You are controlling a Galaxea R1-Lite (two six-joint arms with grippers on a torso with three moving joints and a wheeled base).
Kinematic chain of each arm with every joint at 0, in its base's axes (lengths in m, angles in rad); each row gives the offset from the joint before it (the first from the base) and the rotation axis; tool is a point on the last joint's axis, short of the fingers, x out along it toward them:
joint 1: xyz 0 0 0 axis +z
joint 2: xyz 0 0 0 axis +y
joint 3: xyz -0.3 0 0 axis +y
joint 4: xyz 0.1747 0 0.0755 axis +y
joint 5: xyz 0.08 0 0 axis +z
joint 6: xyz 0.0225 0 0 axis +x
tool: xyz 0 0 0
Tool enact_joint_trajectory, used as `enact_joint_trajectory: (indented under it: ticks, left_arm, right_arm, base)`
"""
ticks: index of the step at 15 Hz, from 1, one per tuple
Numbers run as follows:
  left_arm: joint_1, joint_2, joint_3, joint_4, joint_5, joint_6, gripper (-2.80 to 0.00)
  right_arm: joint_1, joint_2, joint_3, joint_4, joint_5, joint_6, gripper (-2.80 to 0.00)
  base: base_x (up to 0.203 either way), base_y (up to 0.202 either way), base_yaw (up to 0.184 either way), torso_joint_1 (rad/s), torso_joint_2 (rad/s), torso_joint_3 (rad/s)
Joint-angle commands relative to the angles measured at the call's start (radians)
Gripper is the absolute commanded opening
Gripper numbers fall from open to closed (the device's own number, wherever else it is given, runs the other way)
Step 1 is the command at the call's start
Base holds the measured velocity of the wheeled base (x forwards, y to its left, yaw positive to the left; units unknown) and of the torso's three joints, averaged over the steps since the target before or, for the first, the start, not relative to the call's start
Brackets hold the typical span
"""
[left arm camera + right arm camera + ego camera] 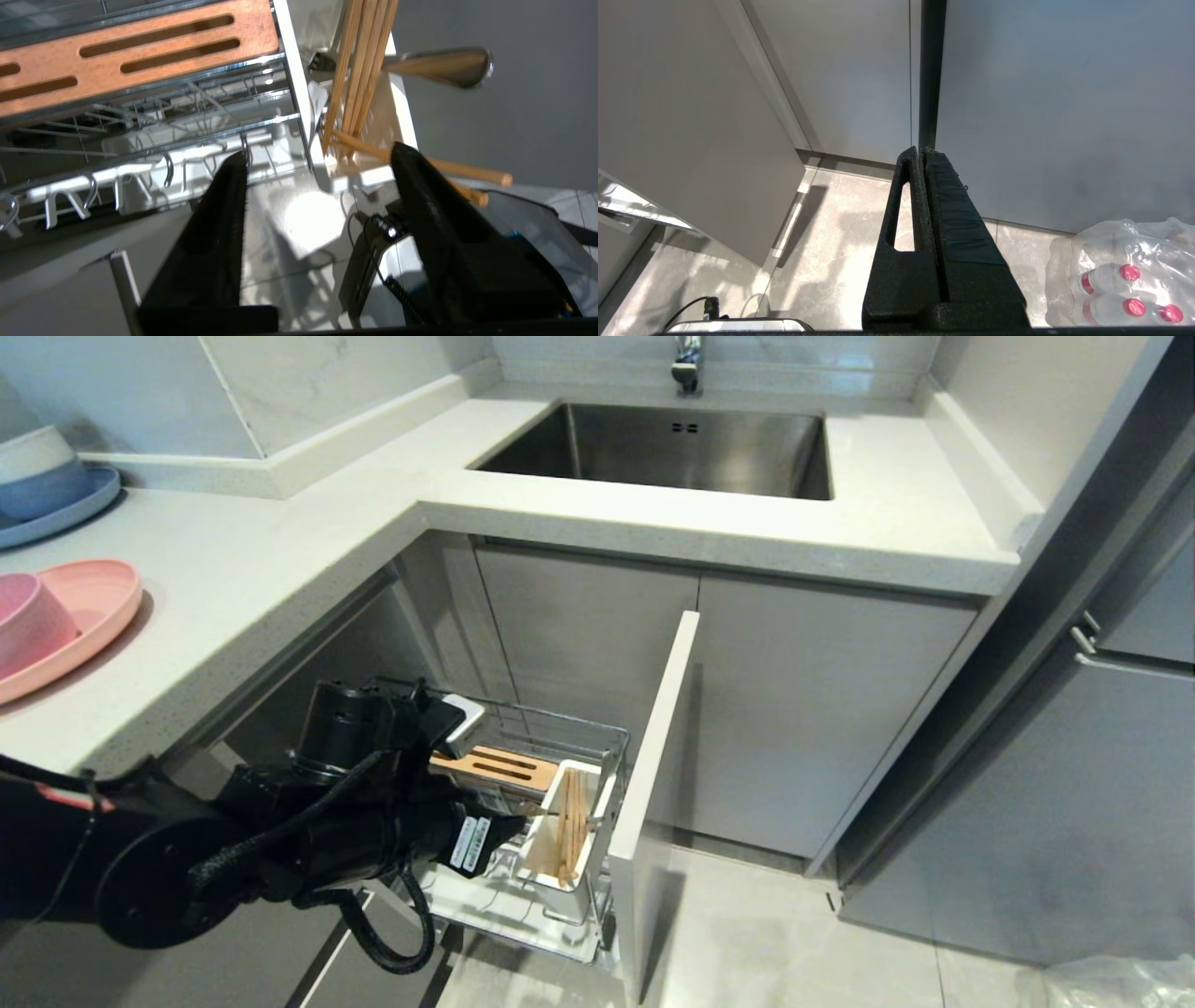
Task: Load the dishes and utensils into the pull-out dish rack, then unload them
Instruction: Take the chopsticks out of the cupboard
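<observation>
The left gripper [317,154], fingers spread and empty, hangs beside the utensil holder [560,859] at the dish rack's [523,915] front corner, where chopsticks [569,826] and probably a fork [439,65] stand upright to drain; the right gripper [922,154] is closed on nothing, parked.

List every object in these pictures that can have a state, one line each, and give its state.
pull-out dish rack: pulled out, no dishes in it
utensil holder: holds chopsticks and fork
chopsticks: standing, leaning
fork: in holder
pink bowl: on pink plate
pink plate: on counter
left gripper: open, empty, at the holder
right gripper: shut, parked
sink: empty
</observation>
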Motion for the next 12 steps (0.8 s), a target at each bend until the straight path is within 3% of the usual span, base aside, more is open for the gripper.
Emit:
enact_joint_trajectory:
  ticks: [1,4,12]
  left_arm:
    - [-0.001,0.038,0.003,-0.034,0.000,0.000,0.00]
    - [0.001,0.086,0.003,-0.099,0.007,0.000,0.00]
    - [-0.005,0.136,-0.011,-0.109,0.017,-0.002,0.00]
  right_arm:
    - [0.000,0.000,0.002,0.000,0.000,0.000,-2.80]
    - [0.000,0.000,0.002,0.000,0.000,0.000,-2.80]
    - [0.000,0.000,0.002,0.000,0.000,0.000,-2.80]
  base:
    - [0.000,0.000,0.000,0.000,0.00,0.000]
    - [0.000,0.000,0.000,0.000,0.00,0.000]
    - [0.000,0.000,0.000,0.000,0.00,0.000]
